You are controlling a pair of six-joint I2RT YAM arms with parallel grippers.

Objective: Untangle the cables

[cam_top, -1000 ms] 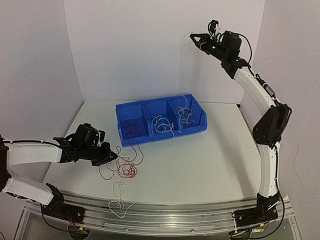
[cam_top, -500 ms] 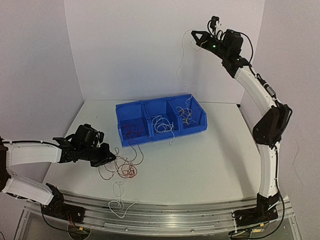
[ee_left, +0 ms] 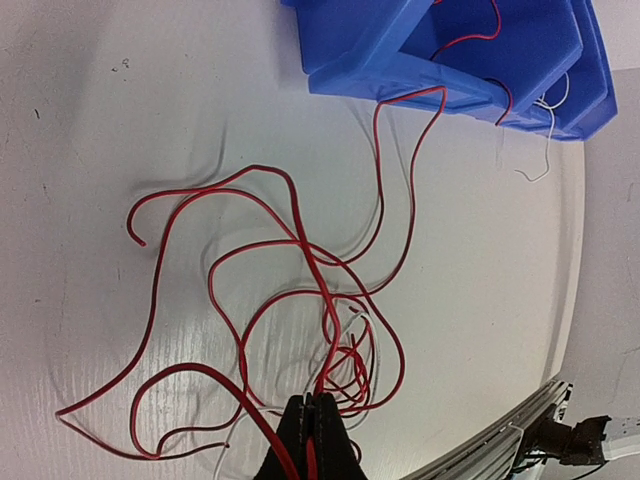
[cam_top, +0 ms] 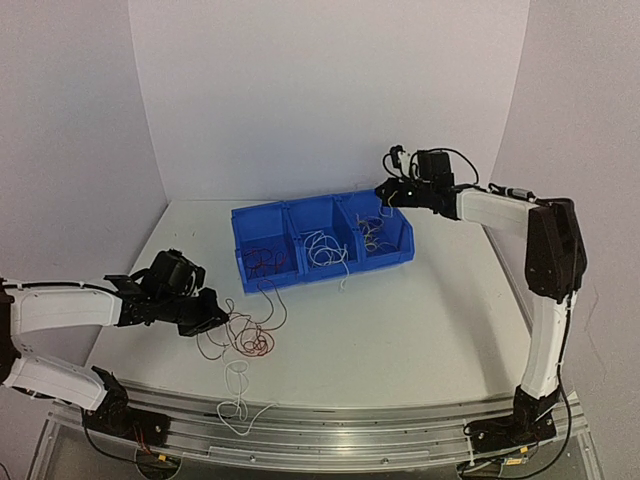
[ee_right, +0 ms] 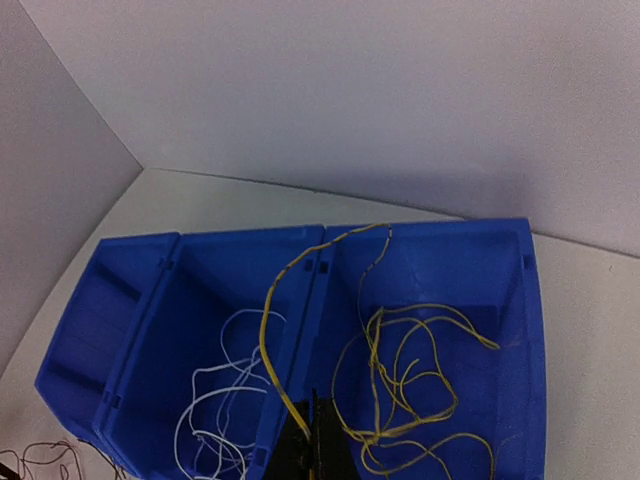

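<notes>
The red cables [cam_top: 250,335] lie tangled on the table left of centre, with a white strand among them. My left gripper [cam_top: 218,318] is low over the tangle's left edge. In the left wrist view it [ee_left: 312,402] is shut on a red cable [ee_left: 300,260]. My right gripper [cam_top: 383,192] hovers over the blue bin's [cam_top: 330,272] right compartment. In the right wrist view it [ee_right: 316,405] is shut on a yellow cable [ee_right: 266,335] that arches over the divider. Yellow cables [ee_right: 420,380] lie in the right compartment, white ones [ee_right: 215,400] in the middle and red ones [cam_top: 263,260] in the left.
A loose white cable [cam_top: 237,390] lies near the table's front edge, by the rail [cam_top: 330,432]. A red cable hangs over the bin's front wall [ee_left: 400,70] onto the table. White walls close in the back and both sides.
My right arm has swung down from high near the back wall to just over the bin's right compartment, bringing the yellow cable down. My left gripper has barely moved.
</notes>
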